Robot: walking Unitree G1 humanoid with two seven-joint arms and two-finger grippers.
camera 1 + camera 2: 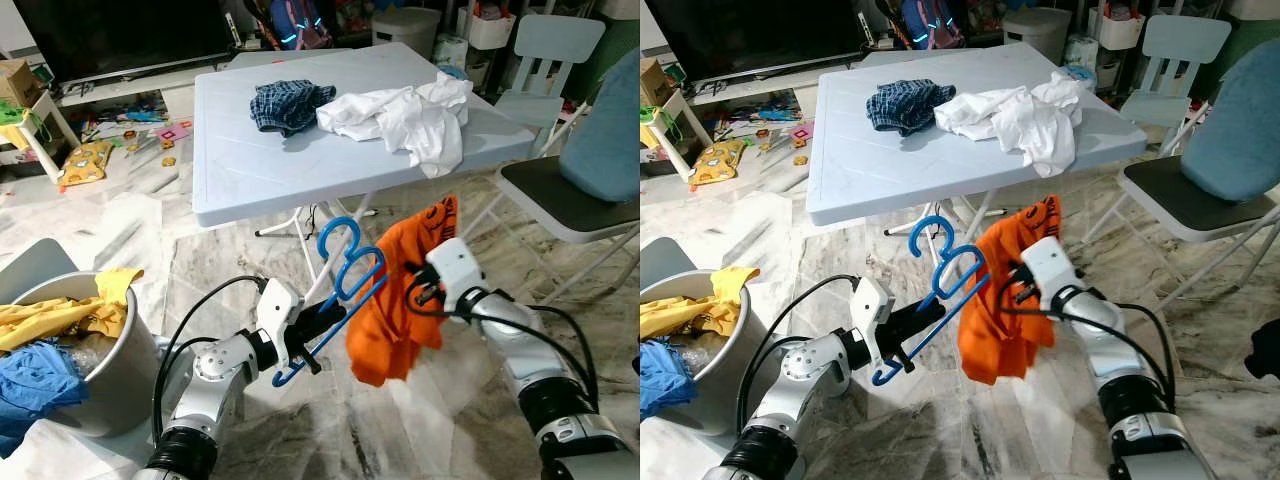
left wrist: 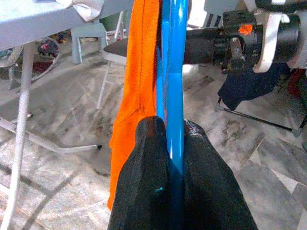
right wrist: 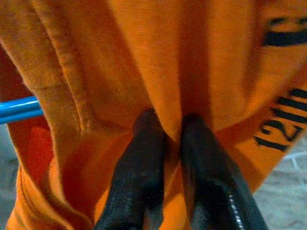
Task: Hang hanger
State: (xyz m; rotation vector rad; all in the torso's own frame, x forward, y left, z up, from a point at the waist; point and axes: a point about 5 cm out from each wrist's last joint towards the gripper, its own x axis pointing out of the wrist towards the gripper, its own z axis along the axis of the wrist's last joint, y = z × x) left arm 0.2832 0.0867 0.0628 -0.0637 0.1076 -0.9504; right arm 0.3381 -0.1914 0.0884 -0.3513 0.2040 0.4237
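A blue plastic hanger [image 1: 340, 285] slants up in front of me, its hook toward the white table. My left gripper [image 1: 318, 322] is shut on the hanger's lower bar; in the left wrist view the blue bar [image 2: 173, 96] runs between the black fingers [image 2: 144, 182]. An orange shirt [image 1: 395, 310] with black print hangs beside the hanger's right end. My right gripper [image 1: 418, 285] is shut on a fold of this orange shirt [image 3: 158, 72], and a bit of blue hanger [image 3: 19, 109] shows behind the cloth.
A white folding table [image 1: 250, 160] stands ahead with a dark plaid garment [image 1: 288, 104] and white clothes [image 1: 410, 115] on it. A grey laundry bin [image 1: 110, 385] with yellow and blue clothes sits at my left. A folding chair [image 1: 570, 205] stands at the right. Marble floor lies below.
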